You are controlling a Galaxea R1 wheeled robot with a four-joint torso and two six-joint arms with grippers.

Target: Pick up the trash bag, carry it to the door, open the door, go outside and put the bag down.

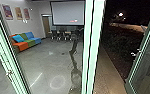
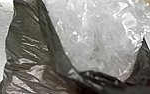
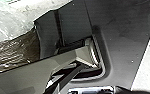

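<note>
Dark, glossy and creased, the trash bag (image 2: 28, 53) lies close before my left wrist camera, with crumpled clear plastic (image 2: 96, 37) in its open mouth. Part of the bag (image 3: 23, 51) also shows in the right wrist view, beside the robot's own plate. In the head view, a pale door frame (image 1: 91, 47) stands upright near the middle, and a glass door (image 1: 147, 62) with a handle (image 1: 136, 53) is at the right. I cannot tell how either gripper stands.
Through the glass are a colourful sofa (image 1: 26, 41), chairs by a table, and a projection screen (image 1: 68, 12). A thin dark shape (image 1: 73, 58) there may be a reflection. Between frame and glass door runs a paved strip (image 1: 107, 75) beside dark planting (image 1: 118, 47).
</note>
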